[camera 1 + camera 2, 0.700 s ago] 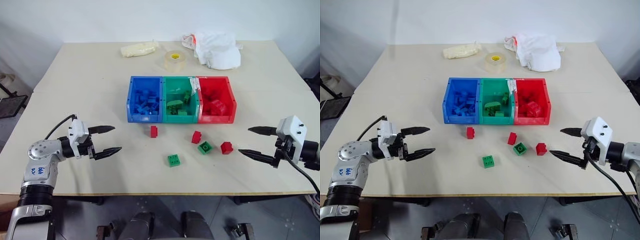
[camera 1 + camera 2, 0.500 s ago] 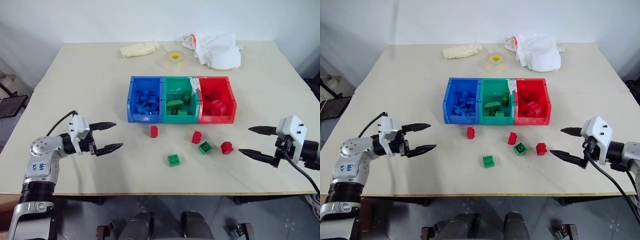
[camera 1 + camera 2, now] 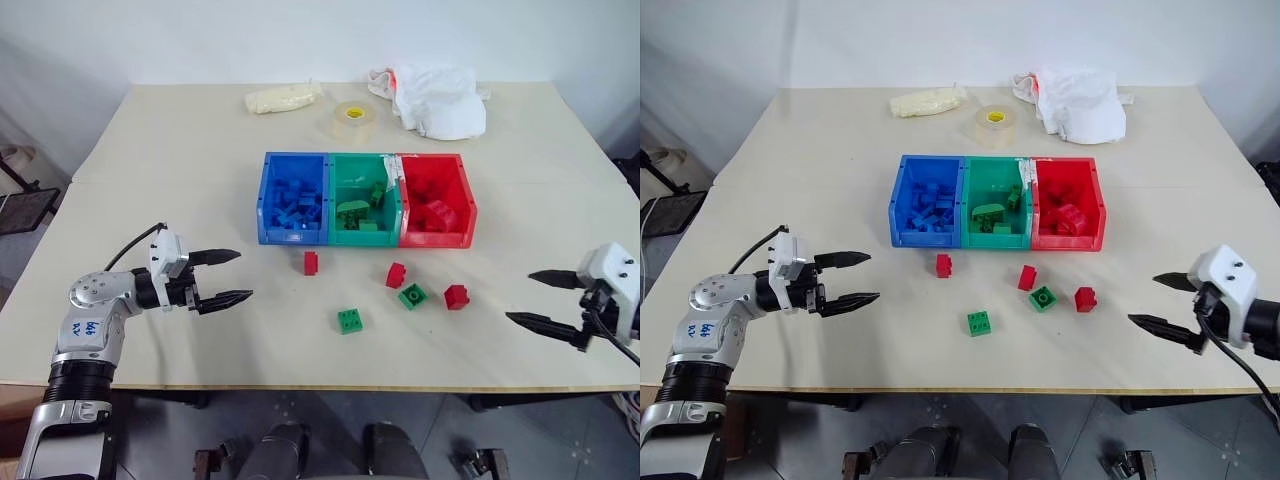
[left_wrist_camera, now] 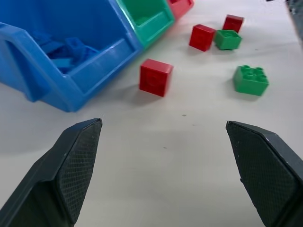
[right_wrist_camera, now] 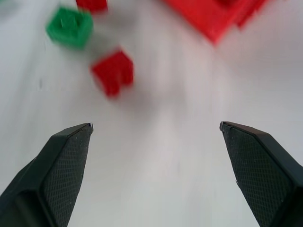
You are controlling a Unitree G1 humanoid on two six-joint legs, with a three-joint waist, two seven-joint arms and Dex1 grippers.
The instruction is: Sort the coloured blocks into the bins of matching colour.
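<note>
Three joined bins stand mid-table: blue [image 3: 290, 237], green [image 3: 363, 238] and red [image 3: 438, 239], each holding blocks of its own colour. Loose blocks lie in front of them: a red block [image 3: 311, 262], a second red block [image 3: 396, 274], a green block [image 3: 411, 296], a third red block [image 3: 456, 296] and a green block [image 3: 349, 320] nearest the front. My left gripper [image 3: 243, 275] hovers open, left of the blocks and pointing at them. Far to the right, my right gripper [image 3: 520, 297] is open, apart from the third red block [image 5: 113, 72]. Neither holds anything.
At the back of the table lie a clear tape roll [image 3: 351, 118], a white cloth bundle [image 3: 436, 98] and a cream packet [image 3: 284, 98]. The table's front edge [image 3: 330, 385] runs just below both grippers.
My right gripper has drawn back to the right, away from the loose blocks. The left gripper has hardly moved. Both stay open and the blocks lie where they were.
</note>
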